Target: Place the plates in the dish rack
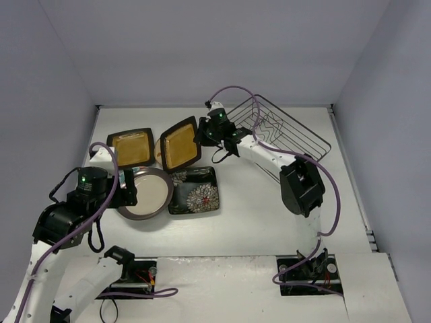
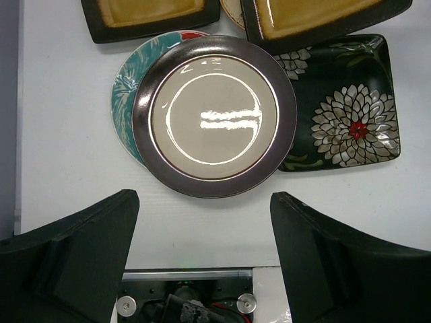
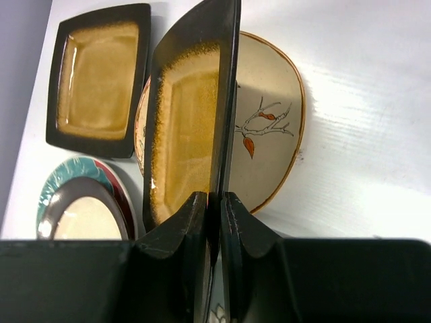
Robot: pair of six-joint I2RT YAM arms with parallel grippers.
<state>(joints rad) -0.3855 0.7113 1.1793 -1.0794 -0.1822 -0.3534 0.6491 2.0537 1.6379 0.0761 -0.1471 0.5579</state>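
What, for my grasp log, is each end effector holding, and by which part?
The right end effector pinches a square amber plate by its dark rim; the left end effector holds nothing.

Inspection findings: the cream plate (image 2: 214, 116) is covering most of the red-teal plate (image 2: 126, 94), leaving only a crescent showing. The left wrist view's top edge is cutting off both square plates (the flat amber plate (image 2: 149, 12) and the held amber plate (image 2: 323, 17)). In the right wrist view, the held amber plate is hiding the beige plate's (image 3: 269, 114) left part. The right arm (image 1: 269, 155) is masking the dish rack's (image 1: 296, 128) near edge.
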